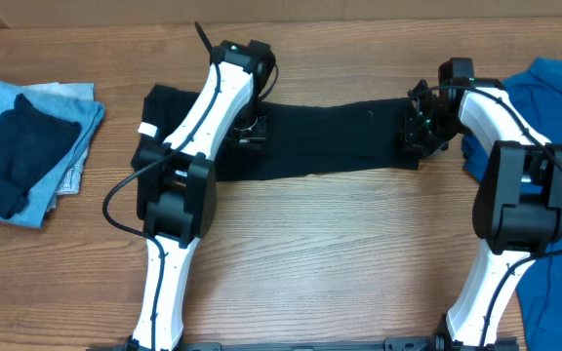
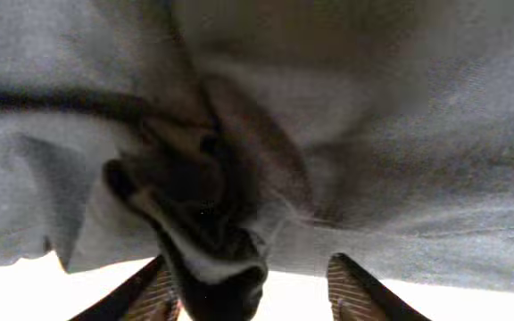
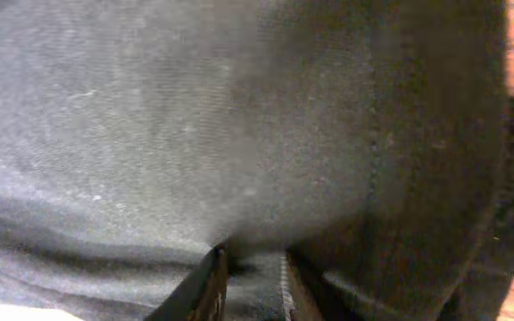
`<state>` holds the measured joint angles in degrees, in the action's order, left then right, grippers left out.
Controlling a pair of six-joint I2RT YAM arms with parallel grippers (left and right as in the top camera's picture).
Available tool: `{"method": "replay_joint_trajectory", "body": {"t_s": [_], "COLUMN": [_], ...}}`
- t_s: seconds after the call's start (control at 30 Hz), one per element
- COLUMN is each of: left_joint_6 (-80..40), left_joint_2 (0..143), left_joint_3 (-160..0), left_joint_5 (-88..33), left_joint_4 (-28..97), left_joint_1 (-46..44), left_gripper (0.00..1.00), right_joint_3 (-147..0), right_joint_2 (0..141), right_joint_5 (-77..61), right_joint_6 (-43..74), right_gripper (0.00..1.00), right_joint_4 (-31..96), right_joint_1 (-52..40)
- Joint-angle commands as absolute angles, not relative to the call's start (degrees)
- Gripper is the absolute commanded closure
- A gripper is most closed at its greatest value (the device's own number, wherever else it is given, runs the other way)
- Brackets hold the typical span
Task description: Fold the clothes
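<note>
Your black shirt (image 1: 340,136) lies stretched in a long band across the far side of the desk (image 1: 340,263), between the two arms. The blue shirt (image 1: 554,97) sits at the right edge, just beside the right arm.

Your left end effector (image 1: 250,127) stands apart, with a bunched fold lying loose against one finger. Your right end effector (image 1: 416,132) is nearly together, resting on the black shirt with no fold pinched.

Watch the left side: if you lift away, that bunch could snag on the finger and drag the band out of line. On the right, raising now would likely leave that end lying, since the fingers aren't gripping it. A wide swing there might also catch the blue shirt.
</note>
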<state>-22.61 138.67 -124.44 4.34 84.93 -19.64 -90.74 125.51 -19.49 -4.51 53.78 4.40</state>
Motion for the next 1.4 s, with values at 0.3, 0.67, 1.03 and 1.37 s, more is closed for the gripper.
{"method": "replay_joint_trajectory", "body": {"t_s": [0.3,0.67,1.03,1.37], "left_joint_6": [-19.88,-29.30,-30.24,-28.86], "left_joint_2": [138.50,138.52,138.52,138.52], "left_joint_3": [-128.29,-124.03,-121.27,-121.99], "left_joint_5": [5.98,6.13,8.12,11.11], "left_joint_4": [87.55,77.87,80.29,82.13], "left_joint_1": [-16.91,-10.04,-4.38,0.64], "left_gripper": [0.39,0.28,0.96,0.66], "right_joint_3": [-89.41,-89.41,-89.41,-89.41], "right_joint_2": [127.31,127.31,127.31,127.31], "right_joint_5": [-15.07,-15.07,-15.05,-15.00], "right_joint_6": [-4.27,-4.27,-4.27,-4.47], "right_gripper": [0.71,0.70,0.70,0.70], "right_joint_4": [54.06,53.84,53.82,53.80], "right_joint_1": [4.91,4.91,4.91,4.91]}}
